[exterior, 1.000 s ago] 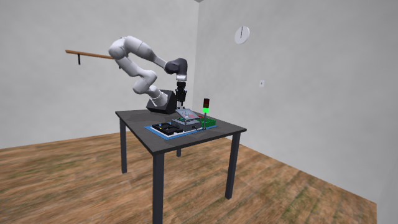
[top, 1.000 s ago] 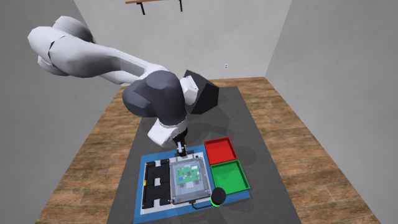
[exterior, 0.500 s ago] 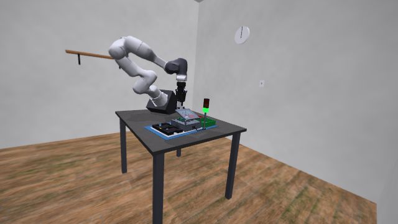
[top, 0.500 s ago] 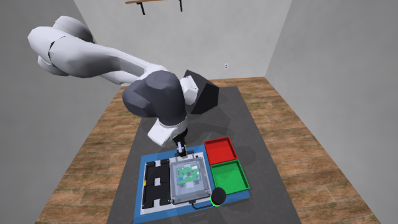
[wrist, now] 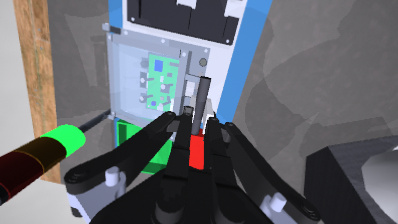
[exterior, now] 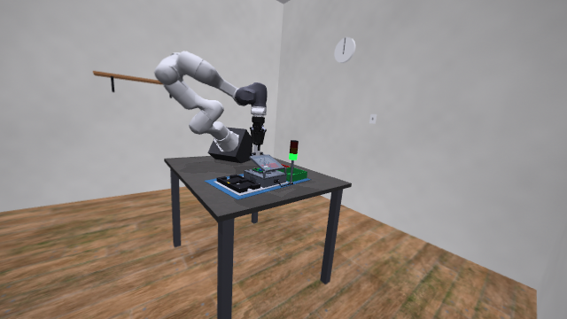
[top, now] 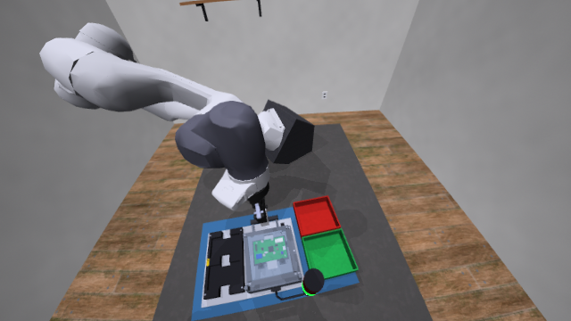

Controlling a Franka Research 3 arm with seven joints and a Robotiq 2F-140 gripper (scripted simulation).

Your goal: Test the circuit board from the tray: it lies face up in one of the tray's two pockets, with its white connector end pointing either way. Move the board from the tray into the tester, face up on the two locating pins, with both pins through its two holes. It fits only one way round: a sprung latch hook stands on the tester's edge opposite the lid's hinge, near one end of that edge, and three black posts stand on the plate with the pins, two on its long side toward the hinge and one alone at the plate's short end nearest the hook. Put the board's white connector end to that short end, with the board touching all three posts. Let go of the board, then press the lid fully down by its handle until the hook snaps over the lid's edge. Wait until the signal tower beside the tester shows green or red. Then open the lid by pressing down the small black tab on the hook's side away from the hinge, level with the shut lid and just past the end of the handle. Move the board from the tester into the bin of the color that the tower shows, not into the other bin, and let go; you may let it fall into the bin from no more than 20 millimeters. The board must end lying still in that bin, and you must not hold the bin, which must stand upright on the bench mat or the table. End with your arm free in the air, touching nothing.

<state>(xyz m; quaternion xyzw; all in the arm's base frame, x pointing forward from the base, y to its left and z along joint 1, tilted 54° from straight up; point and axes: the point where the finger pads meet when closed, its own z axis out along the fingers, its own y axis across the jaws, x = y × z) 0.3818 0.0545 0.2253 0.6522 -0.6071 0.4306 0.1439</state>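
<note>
The green circuit board point(top: 269, 250) lies in the tester point(top: 271, 259) under the clear lid point(wrist: 145, 82). In the side view the lid point(exterior: 267, 162) stands tilted up, raised at the end toward the arm. The lid's dark handle point(wrist: 200, 102) lies just beyond my fingertips. My gripper point(top: 260, 217) hangs above the handle end of the tester. Its fingers are almost together with nothing between them. The signal tower point(exterior: 293, 155) shows green; its green lamp also shows in the wrist view point(wrist: 62, 140).
The black tray point(top: 223, 263) lies left of the tester on the blue mat, with no board in it. The red bin point(top: 316, 215) and the green bin point(top: 329, 253) stand right of the tester. The arm's dark base point(top: 292, 134) is behind.
</note>
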